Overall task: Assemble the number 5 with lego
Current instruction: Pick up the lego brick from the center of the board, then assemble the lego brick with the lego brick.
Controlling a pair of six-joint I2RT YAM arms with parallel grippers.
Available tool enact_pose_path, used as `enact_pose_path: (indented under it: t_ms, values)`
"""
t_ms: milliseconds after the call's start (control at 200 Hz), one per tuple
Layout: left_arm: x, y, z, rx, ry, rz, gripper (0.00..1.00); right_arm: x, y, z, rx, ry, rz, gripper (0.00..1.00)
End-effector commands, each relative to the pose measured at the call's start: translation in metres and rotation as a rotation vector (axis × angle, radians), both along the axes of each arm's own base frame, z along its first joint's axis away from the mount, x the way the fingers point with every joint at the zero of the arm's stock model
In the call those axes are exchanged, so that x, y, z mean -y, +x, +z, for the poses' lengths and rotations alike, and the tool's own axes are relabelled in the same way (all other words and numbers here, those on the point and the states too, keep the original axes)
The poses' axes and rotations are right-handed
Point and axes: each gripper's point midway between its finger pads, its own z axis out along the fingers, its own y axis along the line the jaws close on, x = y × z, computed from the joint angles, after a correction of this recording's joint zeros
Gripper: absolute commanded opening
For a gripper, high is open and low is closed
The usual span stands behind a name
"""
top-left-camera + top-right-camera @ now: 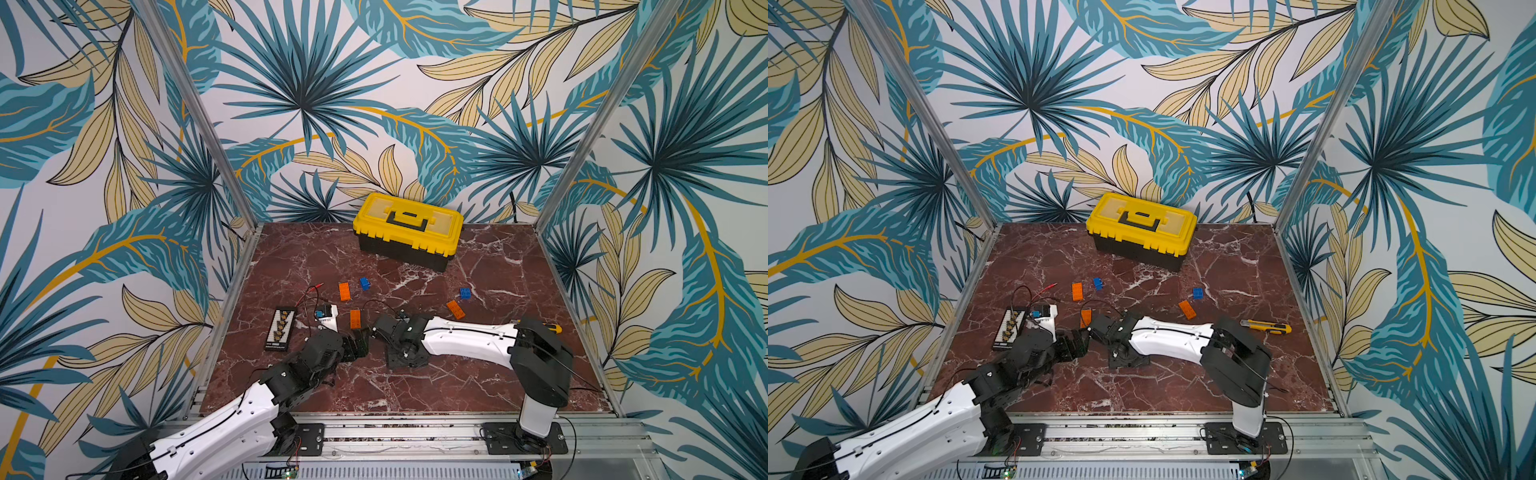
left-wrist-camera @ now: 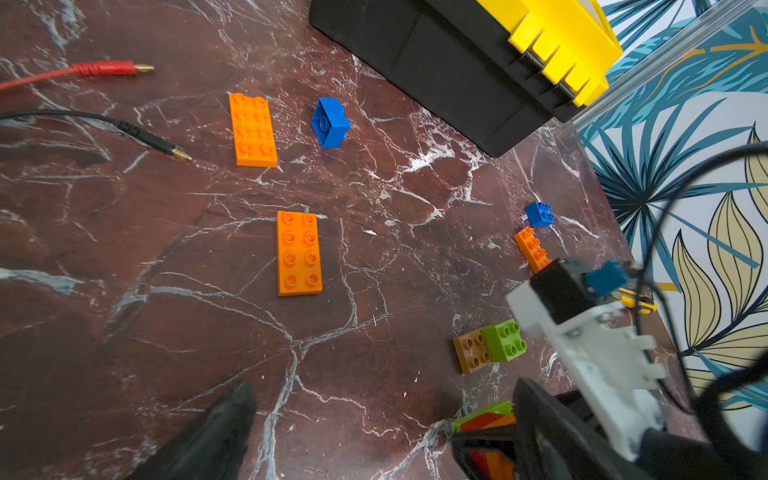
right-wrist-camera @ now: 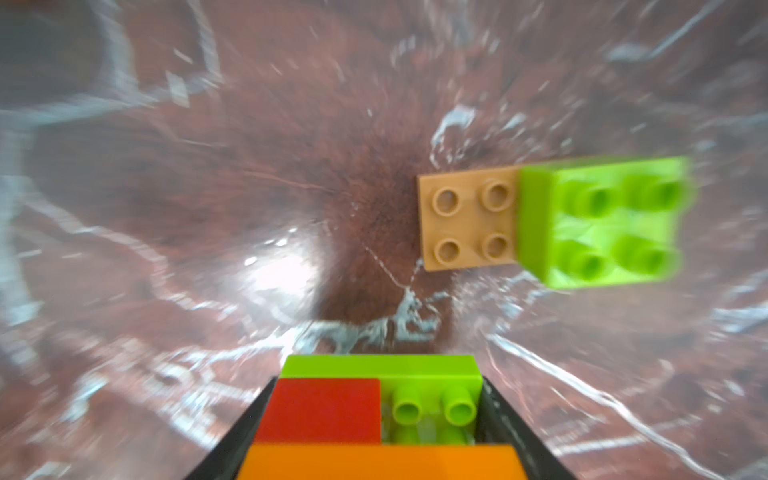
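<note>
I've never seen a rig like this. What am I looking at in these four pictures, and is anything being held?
Two white-and-black robot arms stand at the near edge of a dark red marble tabletop. Two pictures look down from overhead, almost identical; the other two come from a camera on each arm's wrist. The right gripper is shut on a stack of lime green, red and orange studded plastic bricks. The left gripper is open, close beside it. Loose on the table: three orange oblong bricks, two small blue bricks, and a tan plate with a lime green brick against it. The yellow-and-black toolbox and yellow-and-black utility knife are not building pieces.
</note>
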Motion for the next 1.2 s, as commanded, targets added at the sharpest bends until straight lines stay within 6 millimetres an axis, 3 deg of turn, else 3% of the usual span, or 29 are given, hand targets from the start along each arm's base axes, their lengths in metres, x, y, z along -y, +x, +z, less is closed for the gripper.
enact_pose_path:
  t_ms: [0, 230, 395, 686, 831, 1196]
  values:
    - [0.012, 0.004, 0.011, 0.024, -0.024, -0.044, 1.00, 0.017, 0.005, 0.022, 0.049, -0.020, 0.024, 0.66]
    - [0.040, 0.009, 0.016, 0.002, -0.054, -0.137, 1.00, 0.052, 0.031, 0.041, 0.076, -0.039, 0.029, 0.66]
    - [0.063, 0.011, 0.009, -0.073, -0.087, -0.196, 1.00, 0.067, 0.044, 0.034, 0.040, -0.042, 0.051, 0.66]
    - [0.087, 0.017, -0.005, -0.150, -0.141, -0.212, 1.00, 0.057, 0.047, 0.014, -0.023, -0.058, 0.125, 0.66]
    - [0.084, 0.019, -0.017, -0.175, -0.129, -0.179, 1.00, 0.053, 0.050, 0.011, -0.033, -0.062, 0.144, 0.66]
    - [0.084, 0.019, -0.021, -0.189, -0.135, -0.170, 1.00, 0.047, 0.053, 0.004, -0.044, -0.057, 0.126, 0.66]
